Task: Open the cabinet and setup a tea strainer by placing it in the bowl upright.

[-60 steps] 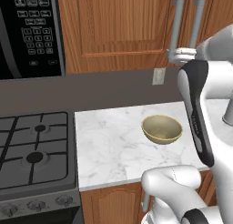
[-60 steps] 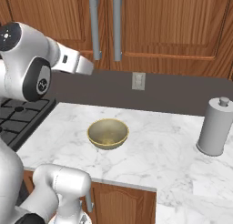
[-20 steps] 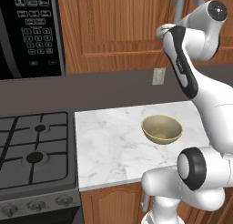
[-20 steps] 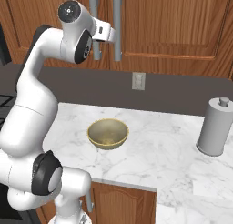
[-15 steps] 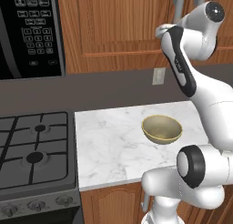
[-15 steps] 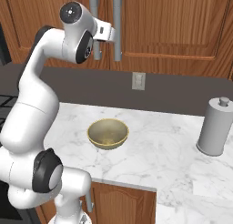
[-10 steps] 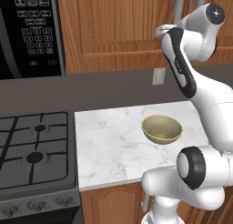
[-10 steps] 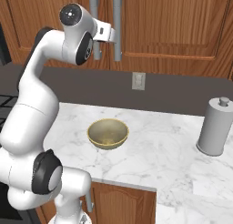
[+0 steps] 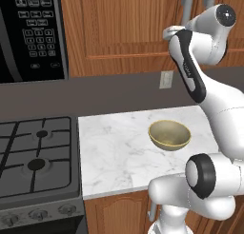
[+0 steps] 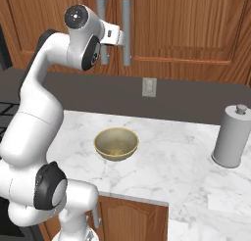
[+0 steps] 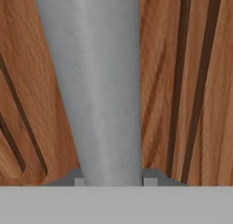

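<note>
My gripper (image 10: 123, 39) is up at the top centre of the right base view, pressed against the left one of two grey bar handles (image 10: 127, 29) on the cabinet (image 10: 186, 24). In the hand view that handle (image 11: 93, 86) is a broad, smooth grey bar running from the top of the frame down between my fingers (image 11: 78, 180), whose grey tips show just at its two sides near the bottom edge. They sit close against the bar on either side, so I appear to be closed around it, though the tips are mostly cut off. Behind the bar is reddish-brown wood with dark vertical grooves of a raised panel. The door lies flat and shut.

In the left base view my arm reaches to the upper right of the frame, where the handles (image 9: 187, 7) stand just behind my wrist.

The bowl (image 10: 116, 144) sits on the white marble counter (image 10: 166, 166), left of centre in the right base view and at the right of the left base view (image 9: 169, 135). It is shallow, round and olive-gold, with a thin rim and a smooth inside, upright.

A grey cylinder with a knob (image 10: 231, 136) stands at the right edge, well apart from the bowl. A stove (image 9: 33, 157) and a black microwave (image 9: 28, 33) fill the left side.
</note>
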{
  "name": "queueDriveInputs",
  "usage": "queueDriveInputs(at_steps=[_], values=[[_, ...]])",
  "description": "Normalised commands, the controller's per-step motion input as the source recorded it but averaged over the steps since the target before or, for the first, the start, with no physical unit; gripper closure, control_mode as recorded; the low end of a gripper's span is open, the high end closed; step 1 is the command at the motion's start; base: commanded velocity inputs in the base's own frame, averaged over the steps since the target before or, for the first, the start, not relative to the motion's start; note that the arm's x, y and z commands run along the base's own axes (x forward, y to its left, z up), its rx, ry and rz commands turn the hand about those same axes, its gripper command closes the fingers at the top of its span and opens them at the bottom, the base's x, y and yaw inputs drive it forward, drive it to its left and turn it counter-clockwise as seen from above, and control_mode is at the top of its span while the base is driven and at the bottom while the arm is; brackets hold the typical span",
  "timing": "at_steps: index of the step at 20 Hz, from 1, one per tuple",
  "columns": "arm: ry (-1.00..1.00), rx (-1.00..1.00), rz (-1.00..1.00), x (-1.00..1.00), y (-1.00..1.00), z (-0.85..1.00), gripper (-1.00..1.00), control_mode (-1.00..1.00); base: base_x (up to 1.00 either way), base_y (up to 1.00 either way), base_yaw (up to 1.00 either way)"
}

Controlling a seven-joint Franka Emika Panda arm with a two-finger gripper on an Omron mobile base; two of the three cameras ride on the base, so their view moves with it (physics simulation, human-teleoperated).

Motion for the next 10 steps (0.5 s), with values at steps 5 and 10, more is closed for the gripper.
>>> queueDriveInputs(at_steps=[5, 10], values=[[0.00, 0.00, -0.01, -0.03, 0.01, 0.00, 1.00, -1.00, 0.00, 0.00, 0.00], [0.00, -0.06, -0.26, -0.69, 0.51, 0.10, 1.00, -1.00, 0.00, 0.00, 0.00]])
